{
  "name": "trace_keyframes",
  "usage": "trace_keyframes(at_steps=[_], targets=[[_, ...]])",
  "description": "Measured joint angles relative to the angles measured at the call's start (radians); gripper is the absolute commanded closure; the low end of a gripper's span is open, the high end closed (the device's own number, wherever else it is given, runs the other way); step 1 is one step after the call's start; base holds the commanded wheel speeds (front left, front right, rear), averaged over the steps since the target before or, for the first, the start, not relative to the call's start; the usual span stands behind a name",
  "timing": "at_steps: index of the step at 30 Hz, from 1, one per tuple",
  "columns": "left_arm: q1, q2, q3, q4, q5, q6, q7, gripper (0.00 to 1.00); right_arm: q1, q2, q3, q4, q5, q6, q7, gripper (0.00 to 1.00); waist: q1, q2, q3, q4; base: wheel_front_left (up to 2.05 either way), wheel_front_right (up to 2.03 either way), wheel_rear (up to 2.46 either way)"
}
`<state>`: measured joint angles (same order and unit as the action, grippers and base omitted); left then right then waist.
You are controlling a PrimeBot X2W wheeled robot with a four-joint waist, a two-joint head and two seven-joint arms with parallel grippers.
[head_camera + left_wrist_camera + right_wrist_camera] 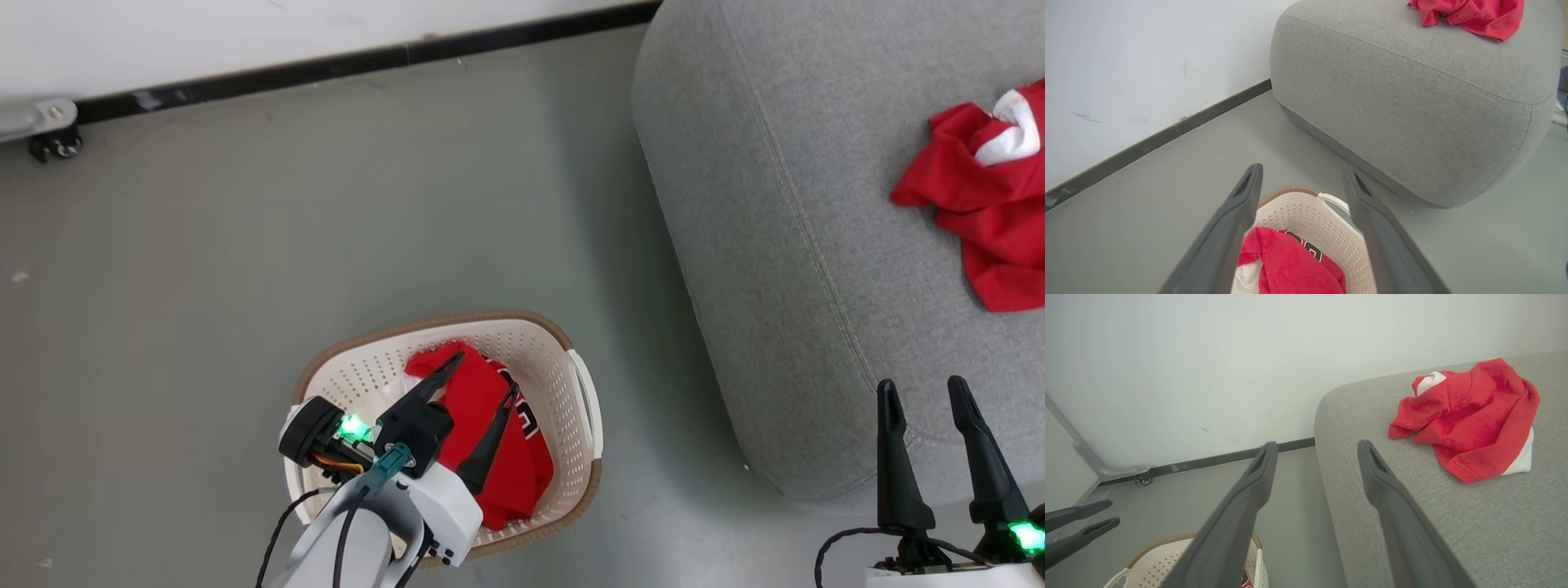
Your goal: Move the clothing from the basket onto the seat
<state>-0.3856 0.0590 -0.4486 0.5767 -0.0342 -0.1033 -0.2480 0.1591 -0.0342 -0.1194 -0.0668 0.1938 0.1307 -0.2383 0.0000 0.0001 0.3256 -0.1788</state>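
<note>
The cream basket (pixel 563 384) stands on the floor left of the grey seat (pixel 784 204). A red jersey (pixel 506 457) with black-and-white lettering lies crumpled inside it, some white fabric beside it. My left gripper (pixel 486 373) hovers open high above the jersey, holding nothing; the left wrist view has its fingers (pixel 1302 169) spread over the basket (pixel 1314 220) and jersey (pixel 1290 265). A second red garment (pixel 988 212) with white trim lies on the seat at the right. My right gripper (pixel 921 384) is open and empty over the seat's front edge, short of that garment (pixel 1470 416).
A white wall with a black baseboard (pixel 367 61) runs along the back. A metal frame foot with a small caster (pixel 57 145) sits at the far left. Grey floor (pixel 245 245) surrounds the basket, with a narrow gap between it and the seat.
</note>
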Motion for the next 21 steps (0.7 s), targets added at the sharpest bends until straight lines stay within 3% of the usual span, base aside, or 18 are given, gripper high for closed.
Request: trace_keyframes(at_steps=[12,21], targets=[[-0.092,0.012,-0.008,0.098,0.025,-0.003,0.002,0.00,-0.069,0.000,0.024,-0.011,0.039,0.000,-0.005,0.00,0.0000,0.0000,0.141,-0.052,0.00,0.00,0.00],[-0.197,0.065,-0.036,0.165,0.118,0.009,0.016,0.00,-0.131,0.000,0.052,0.000,0.080,0.000,-0.010,0.00,0.0000,0.0000,0.248,-0.100,0.00,0.00,0.00]])
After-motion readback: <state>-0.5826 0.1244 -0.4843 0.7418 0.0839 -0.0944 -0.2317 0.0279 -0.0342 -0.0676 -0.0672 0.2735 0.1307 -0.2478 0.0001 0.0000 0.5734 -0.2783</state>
